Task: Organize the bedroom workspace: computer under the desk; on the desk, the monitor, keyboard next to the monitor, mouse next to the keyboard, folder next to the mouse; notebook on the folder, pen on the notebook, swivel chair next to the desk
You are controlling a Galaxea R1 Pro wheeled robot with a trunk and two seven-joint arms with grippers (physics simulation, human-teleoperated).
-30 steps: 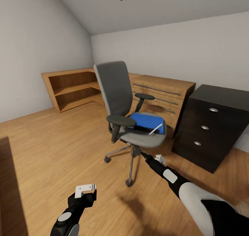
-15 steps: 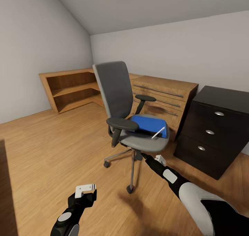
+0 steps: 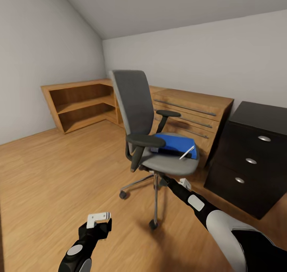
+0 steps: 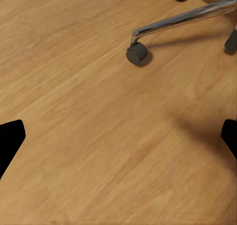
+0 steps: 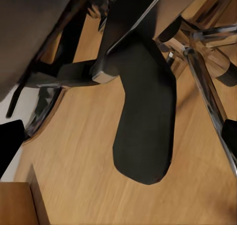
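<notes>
The swivel chair [image 3: 153,144] stands on open wooden floor [image 3: 59,176], folder [image 3: 175,142] near the seat's edge. Left end effector [image 3: 99,217] hangs spread, empty. Right end effector [image 3: 184,182] sits under the seat; I cannot tell its spread

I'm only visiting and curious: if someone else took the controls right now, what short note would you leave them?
Left tool: open, empty, low over the wooden floor.
Right tool: reaches under the swivel chair seat; can't tell if open or shut.
Blue folder lies on the chair seat, white pen on top of it.
Done: nothing visible yet.
Left: move folder and pen to the desk and place the chair beside it.
</notes>
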